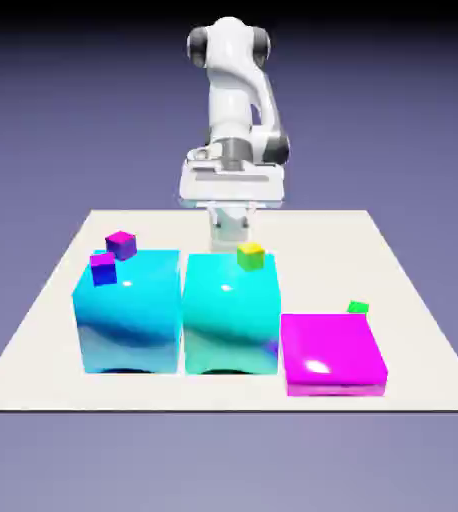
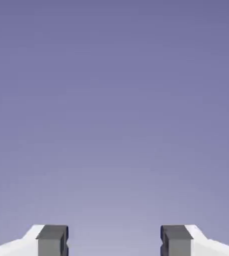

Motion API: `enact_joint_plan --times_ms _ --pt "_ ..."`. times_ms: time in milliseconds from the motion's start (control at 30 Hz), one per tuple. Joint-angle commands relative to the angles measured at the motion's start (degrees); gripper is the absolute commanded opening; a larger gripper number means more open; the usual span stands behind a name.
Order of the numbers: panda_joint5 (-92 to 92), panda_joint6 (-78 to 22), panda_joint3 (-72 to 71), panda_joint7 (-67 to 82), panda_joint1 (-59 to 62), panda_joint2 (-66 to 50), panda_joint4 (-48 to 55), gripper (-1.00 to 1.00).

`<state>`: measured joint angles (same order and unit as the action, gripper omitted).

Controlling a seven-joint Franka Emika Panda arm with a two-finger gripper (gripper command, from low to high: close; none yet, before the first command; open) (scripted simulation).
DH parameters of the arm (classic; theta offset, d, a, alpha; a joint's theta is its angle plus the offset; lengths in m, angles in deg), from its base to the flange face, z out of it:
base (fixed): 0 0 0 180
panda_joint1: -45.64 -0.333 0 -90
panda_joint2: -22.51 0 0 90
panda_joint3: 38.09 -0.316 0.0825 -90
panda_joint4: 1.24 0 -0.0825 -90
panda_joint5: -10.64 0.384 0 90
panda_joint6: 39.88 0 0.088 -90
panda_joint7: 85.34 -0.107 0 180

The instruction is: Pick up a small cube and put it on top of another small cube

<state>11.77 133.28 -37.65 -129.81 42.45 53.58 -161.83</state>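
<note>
A: Nearest row, ext view?

B: Flat magenta slab [image 1: 333, 352] at ext view's right, front edge closest of all. Two big cyan blocks beside it: middle cyan block [image 1: 230, 312] just beside the slab's left side, left cyan block [image 1: 127, 312] just beside that one, narrow gap btwn them. All sit on the pale table [image 1: 33, 340].

A: Small stuff?

B: Tiny green cube [image 1: 358, 307] on the table just behind the slab's far right corner, partly hidden by the slab's top edge. Can't tell if it touches the slab. Tiny yellow cube [image 1: 250, 255] on top of middle block, near its far right corner. Left block carries two: a tiny blue-and-magenta cube [image 1: 103, 268] near the far left corner, a tiny purple cube [image 1: 122, 244] just behind it, at the far edge. Whether those two touch, can't tell.

A: Arm?

B: Farthest back. White Panda arm [image 1: 235, 90] upright at the far table edge; hand raised above the table, gripper not hidden by the middle block.

A: Claw state?

B: Hand view: gripper [image 2: 114, 240] jaws spread wide, grey fingertips [image 2: 52, 240] far apart at the bottom edge, nothing btwn them, only plain blue-violet backdrop [image 2: 114, 100]. Not holding anything. Green cube well apart from gripper.
</note>
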Motion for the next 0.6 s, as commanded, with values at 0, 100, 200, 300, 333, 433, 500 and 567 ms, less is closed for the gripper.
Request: enact_joint_plan --times_ms 0,100,200,300,333,433,500,567 --pt "0.94 -0.7 0.36 -1.67 -2.08 -1.32 0.35 0.0" --pt "3.76 -2.81 1.44 -6.68 -8.31 -5.28 1.39 0.0" --pt "6.58 -4.92 2.53 -11.68 -14.54 -9.23 2.43 0.0" --pt "9.4 -7.03 3.61 -16.69 -20.77 -13.19 3.47 0.0" --pt "10.34 -7.73 3.97 -18.36 -22.84 -14.51 3.81 0.0" --pt "13.16 -9.84 5.05 -23.36 -29.07 -18.47 4.85 0.0" --pt "15.04 -11.24 5.77 -26.7 -33.23 -21.11 5.55 0.0" --pt "16.91 -12.65 6.49 -30.04 -37.38 -23.74 6.24 0.0"
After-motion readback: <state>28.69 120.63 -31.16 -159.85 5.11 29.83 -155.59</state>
